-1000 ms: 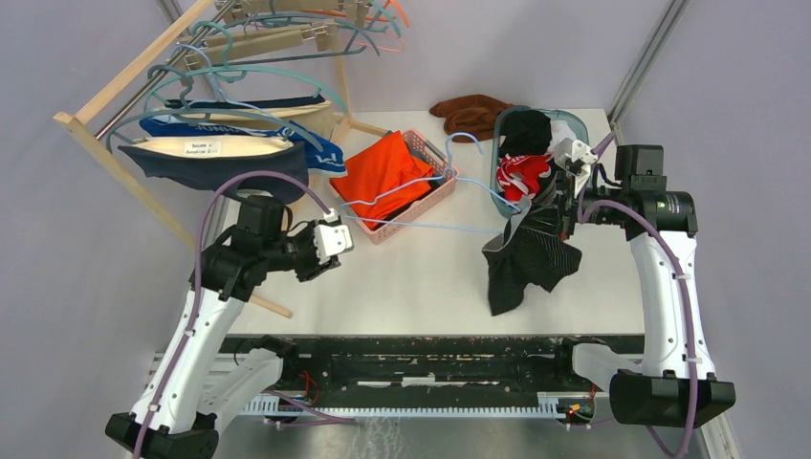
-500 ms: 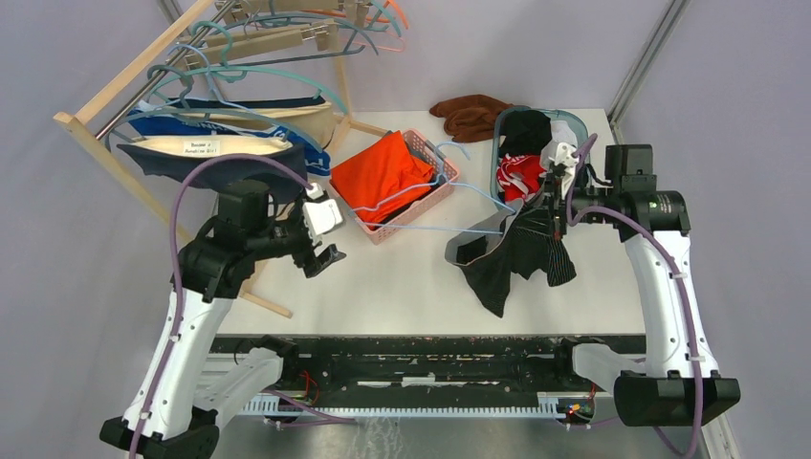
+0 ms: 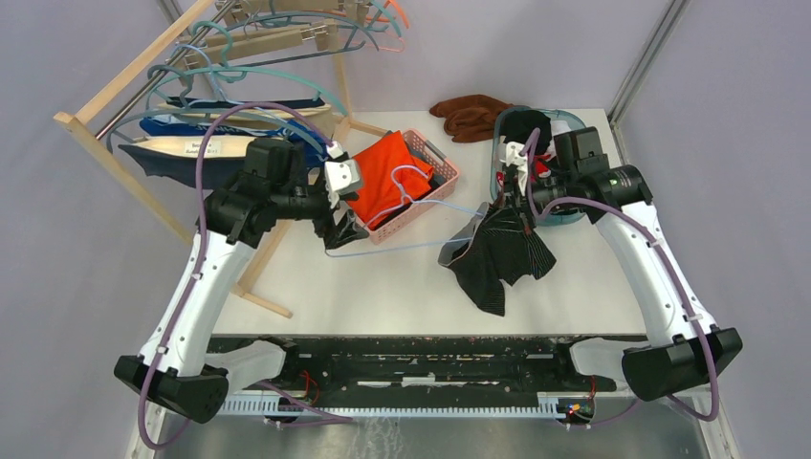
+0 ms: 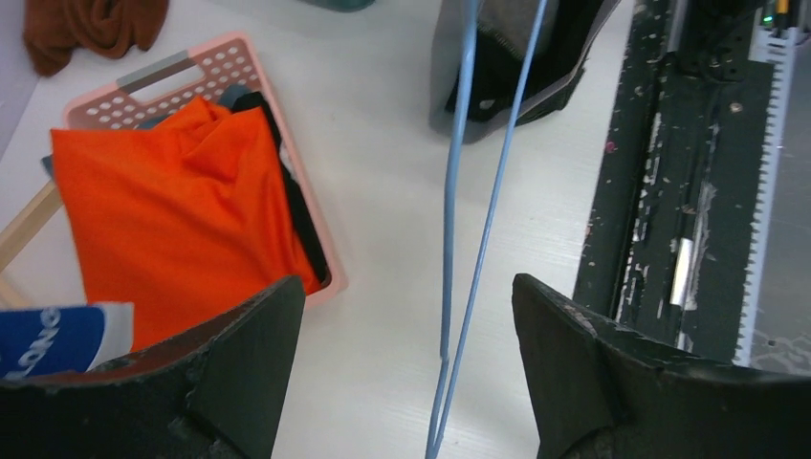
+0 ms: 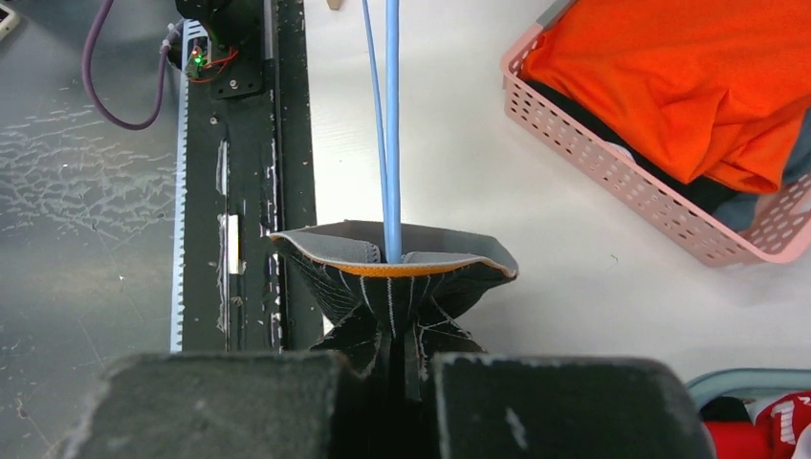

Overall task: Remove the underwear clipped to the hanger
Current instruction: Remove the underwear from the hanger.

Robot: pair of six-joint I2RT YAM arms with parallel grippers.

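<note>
Well, the right gripper (image 5: 387,361) is pinched tight on a pair of black briefs (image 3: 497,253). They hang bunched up over the white table (image 3: 402,296), right of centre and just in front of the teal tub (image 3: 497,143).

Up close they are dark with thin pale pinstripes. The grey waistband (image 5: 335,251) is edged in orange and gapes open like a mouth. The two strands of the pale blue wire hanger (image 5: 390,115) run straight down into it. I can't tell whether the lowest fold touches the tabletop.

The left gripper (image 4: 404,292) stands wide apart beside the pink basket (image 3: 445,172), which holds an orange garment (image 3: 383,172). The hanger's wires pass between its fingers (image 4: 564,344) without touching either.

More underwear hangs on the wooden rack (image 3: 96,139) at far left: a beige pair (image 3: 172,148) with a white label, royal blue above it, and navy below.
</note>
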